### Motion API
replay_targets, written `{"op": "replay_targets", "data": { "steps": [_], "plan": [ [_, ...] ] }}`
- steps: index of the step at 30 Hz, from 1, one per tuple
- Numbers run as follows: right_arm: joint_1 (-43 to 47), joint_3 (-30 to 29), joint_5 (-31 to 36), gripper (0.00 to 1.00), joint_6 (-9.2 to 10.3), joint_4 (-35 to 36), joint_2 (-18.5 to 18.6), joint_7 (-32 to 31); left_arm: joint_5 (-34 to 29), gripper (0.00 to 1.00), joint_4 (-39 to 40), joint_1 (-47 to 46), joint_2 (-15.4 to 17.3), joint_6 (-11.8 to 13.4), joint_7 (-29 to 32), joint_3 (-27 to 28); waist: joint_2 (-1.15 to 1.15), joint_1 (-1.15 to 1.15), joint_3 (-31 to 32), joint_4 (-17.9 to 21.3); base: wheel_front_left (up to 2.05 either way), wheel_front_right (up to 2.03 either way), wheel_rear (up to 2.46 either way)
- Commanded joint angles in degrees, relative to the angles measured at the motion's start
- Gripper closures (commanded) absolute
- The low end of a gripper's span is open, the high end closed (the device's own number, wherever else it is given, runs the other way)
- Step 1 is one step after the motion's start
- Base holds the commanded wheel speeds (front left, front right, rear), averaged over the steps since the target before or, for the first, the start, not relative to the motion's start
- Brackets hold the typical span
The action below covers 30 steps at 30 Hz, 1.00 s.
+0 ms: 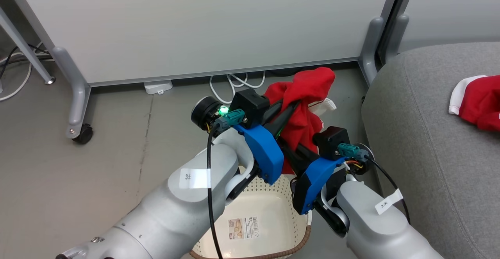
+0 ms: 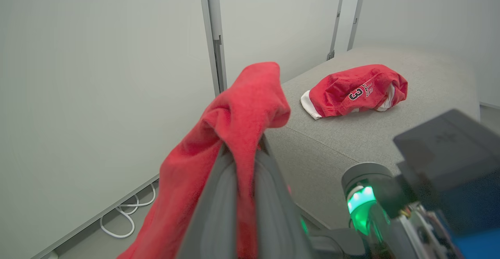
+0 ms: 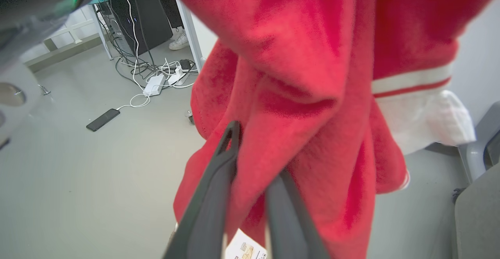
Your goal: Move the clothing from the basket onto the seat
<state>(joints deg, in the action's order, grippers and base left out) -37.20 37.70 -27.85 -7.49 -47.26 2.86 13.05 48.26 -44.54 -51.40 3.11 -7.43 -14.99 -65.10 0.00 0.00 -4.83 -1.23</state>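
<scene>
A red garment with a red-striped white panel hangs in the air above the cream basket. My left gripper is shut on its upper folds, which drape over the fingertips. My right gripper is closing on a lower fold of the same cloth, whose white panel dangles at the right. The other red garment, with the numeral 3, lies crumpled on the grey seat; its edge shows at the head view's right. The basket interior looks bare apart from its paper label.
A white partition panel on grey wheeled legs stands behind the basket, with white cables under it. The seat's rounded edge is close on the right. A phone and a power strip lie on the floor.
</scene>
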Motion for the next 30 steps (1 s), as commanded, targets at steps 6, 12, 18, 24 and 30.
{"op": "replay_targets", "data": {
  "steps": [6,12,18,24,30],
  "plan": [
    [-1.9,1.4,-0.6,1.00,-0.01,-2.3,0.0,1.4,-0.1,1.00,-0.3,-0.3,-0.1,-0.1,-0.3,0.6,0.00,0.00,0.2,0.5,0.00,0.00,0.00],
    [-2.9,1.4,0.9,1.00,-0.01,-4.0,0.0,1.9,-0.3,1.00,-0.5,0.1,0.1,-0.1,-0.3,0.9,0.00,0.00,0.3,0.9,0.00,0.00,0.00],
    [-2.8,1.0,1.1,1.00,-0.01,-4.0,0.0,2.1,-0.5,1.00,-0.7,0.4,0.4,-0.1,-0.3,1.0,0.00,0.00,0.4,1.1,0.00,0.00,0.00],
    [-3.0,0.6,2.3,1.00,-0.01,-4.0,0.0,2.2,-1.1,0.87,-0.9,0.5,0.7,-0.1,-0.3,2.2,0.00,0.00,0.3,1.2,0.00,0.00,0.00],
    [-2.4,0.0,3.0,1.00,-0.01,-3.0,0.0,2.2,-2.9,0.00,-0.3,1.4,1.1,-0.1,-0.3,3.8,0.00,0.00,0.2,1.3,0.00,0.00,0.00]
  ]
}}
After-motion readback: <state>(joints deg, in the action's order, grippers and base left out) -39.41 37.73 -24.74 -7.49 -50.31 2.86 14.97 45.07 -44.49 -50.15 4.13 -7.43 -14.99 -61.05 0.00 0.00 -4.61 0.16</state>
